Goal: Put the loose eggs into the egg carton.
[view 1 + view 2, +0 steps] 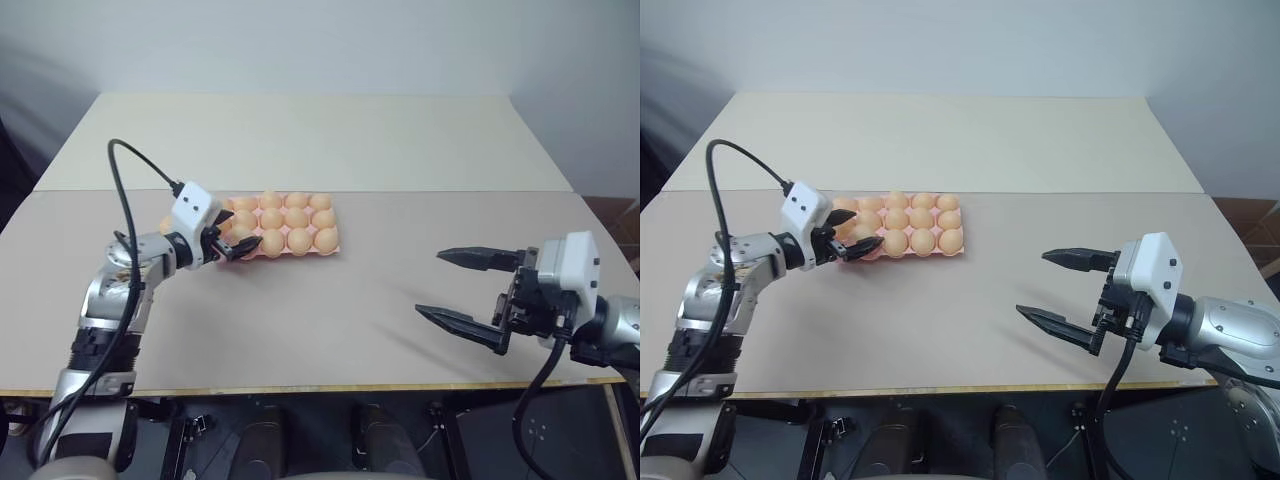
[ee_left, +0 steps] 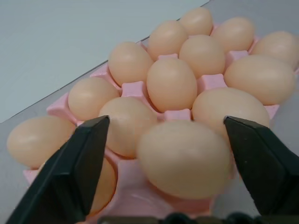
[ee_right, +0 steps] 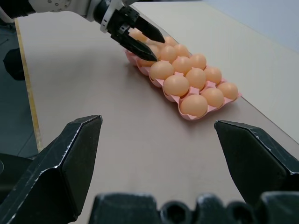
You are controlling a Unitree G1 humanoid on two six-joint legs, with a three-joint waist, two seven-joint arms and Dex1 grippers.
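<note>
- We see the flat pink moulded egg carton [image 1: 284,226] on the beige worktop [image 1: 330,310], nearly full of smooth tan eggs [image 2: 172,84].
- Our left tool [image 1: 232,243] gapes wide at the second egg from the left in its near row, apparently just seated.
- One tan egg [image 1: 165,225] beside the carton seems left.
- Our right tool [image 1: 1055,290] hangs wide, empty.

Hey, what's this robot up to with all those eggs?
It is filling a pink egg carton on the table. The left gripper is at the carton's left end, fingers open on either side of an egg that sits in a near pocket. The pockets in view hold eggs, except the near-left corner one. One more egg lies on the table a little way left of the carton. The right gripper is open and empty, off to the right above the table.
</note>
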